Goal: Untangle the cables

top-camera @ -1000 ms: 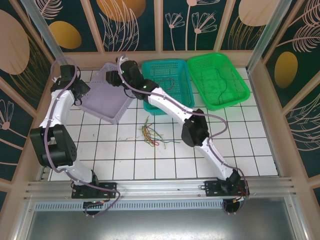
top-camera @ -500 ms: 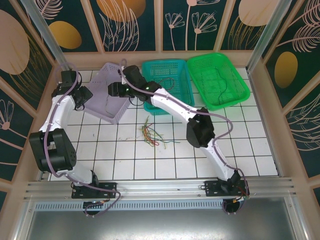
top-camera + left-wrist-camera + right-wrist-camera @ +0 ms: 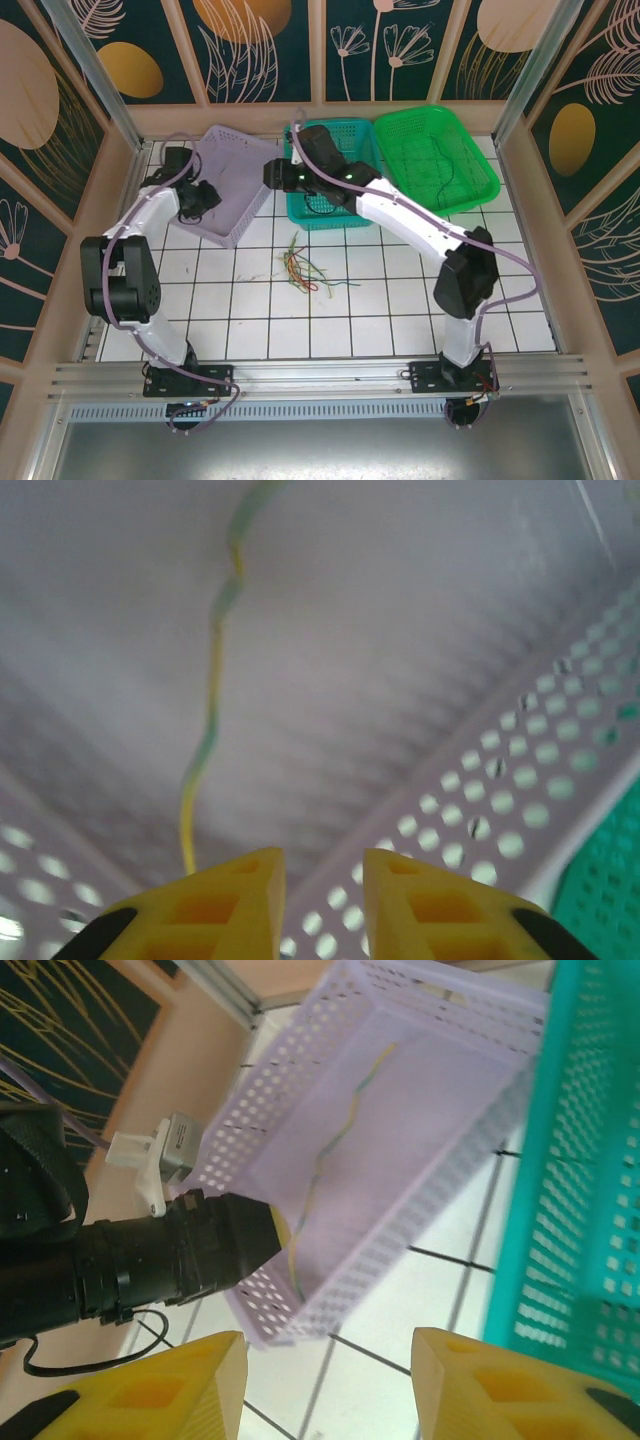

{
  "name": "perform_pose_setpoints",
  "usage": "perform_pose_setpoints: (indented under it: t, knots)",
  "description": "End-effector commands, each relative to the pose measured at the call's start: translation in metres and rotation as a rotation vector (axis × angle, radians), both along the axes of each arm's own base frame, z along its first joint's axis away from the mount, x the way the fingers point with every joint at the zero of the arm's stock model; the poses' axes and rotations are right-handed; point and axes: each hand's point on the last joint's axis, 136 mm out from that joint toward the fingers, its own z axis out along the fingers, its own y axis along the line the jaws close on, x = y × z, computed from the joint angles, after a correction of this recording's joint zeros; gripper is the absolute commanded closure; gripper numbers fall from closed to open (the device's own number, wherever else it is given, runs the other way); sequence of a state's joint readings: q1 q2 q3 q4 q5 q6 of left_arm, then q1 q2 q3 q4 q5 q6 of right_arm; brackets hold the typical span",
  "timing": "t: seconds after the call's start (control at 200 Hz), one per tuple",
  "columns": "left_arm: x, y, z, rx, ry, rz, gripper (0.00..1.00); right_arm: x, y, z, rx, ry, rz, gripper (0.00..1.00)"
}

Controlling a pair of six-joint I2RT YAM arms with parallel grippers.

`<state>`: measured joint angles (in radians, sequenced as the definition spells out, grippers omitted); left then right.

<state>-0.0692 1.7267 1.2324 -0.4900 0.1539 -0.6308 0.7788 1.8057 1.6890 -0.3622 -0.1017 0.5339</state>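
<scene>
White tiles [image 3: 400, 310] hold the cables [image 3: 300, 268] mid-table; one wire [image 3: 212, 680] lies in the lilac basket [image 3: 235, 165]. Left gripper [image 3: 320, 865] nearly closed, seemingly empty; right gripper [image 3: 328, 1345] spread. Next, pull one loose end slowly.

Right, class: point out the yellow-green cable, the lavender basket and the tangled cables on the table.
yellow-green cable [image 3: 212, 660]: left wrist view, its middle stretch.
lavender basket [image 3: 255, 1100]: right wrist view, perforated side wall.
tangled cables [image 3: 298, 268]: top view, middle of the heap.
</scene>
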Motion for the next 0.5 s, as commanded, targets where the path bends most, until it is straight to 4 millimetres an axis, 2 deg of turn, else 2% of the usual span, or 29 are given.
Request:
perform_pose_setpoints:
  t: [0.0,0.165,0.27,0.475,0.495]
  knots:
    - [-0.012,-0.027,0.004,-0.081,-0.002,0.002,0.74,-0.002,-0.024,0.02,0.033,-0.038,-0.053,0.53]
    - [-0.019,-0.064,-0.003,-0.139,0.021,-0.043,0.77,-0.01,-0.05,0.02,0.049,-0.025,-0.084,0.53]
    - [-0.02,-0.082,-0.003,-0.189,0.016,-0.048,0.79,-0.014,-0.057,0.021,0.048,-0.024,-0.091,0.53]
    - [-0.01,-0.118,0.014,-0.299,-0.032,-0.049,0.8,-0.021,-0.067,0.016,0.045,-0.011,-0.097,0.53]
    - [-0.009,-0.122,0.005,-0.303,-0.012,-0.05,0.81,-0.021,-0.069,0.015,0.046,-0.008,-0.099,0.53]
